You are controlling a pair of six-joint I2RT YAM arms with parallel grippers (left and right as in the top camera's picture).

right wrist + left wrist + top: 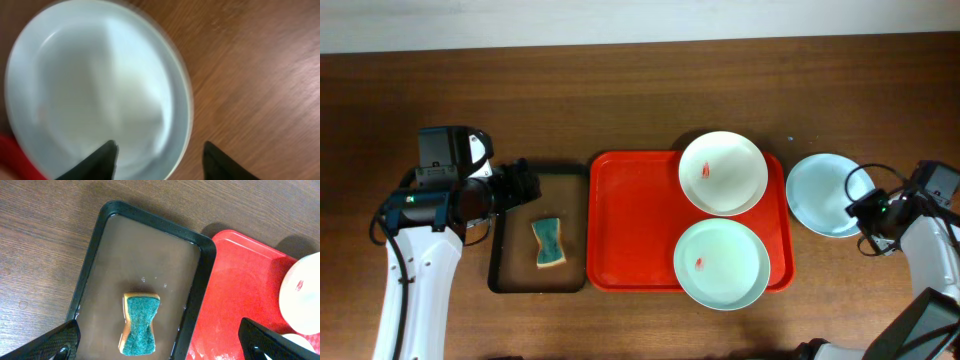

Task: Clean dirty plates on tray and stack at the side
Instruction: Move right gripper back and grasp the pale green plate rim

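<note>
From overhead, the white plate (722, 172) and the pale green plate (722, 263) are seen inside the red tray (630, 220), along its right half, each marked with a small red smear. The pale blue plate (820, 195) lies flat on the table (620, 90) just right of the red tray, with no smear visible. One plate is thus judged cleaned and set aside, with two left to be wiped and stacked. In the left wrist view, the left gripper (160, 327) is held wide open above the black tray (150, 255), which sits left of the red tray; the sponge (140, 325) lies ungripped below it. In the blurred right wrist view, the right gripper (160, 147) is shown with jaws parted and nothing held, one finger over the pale blue plate and the other over bare wood beyond its rim.
</note>
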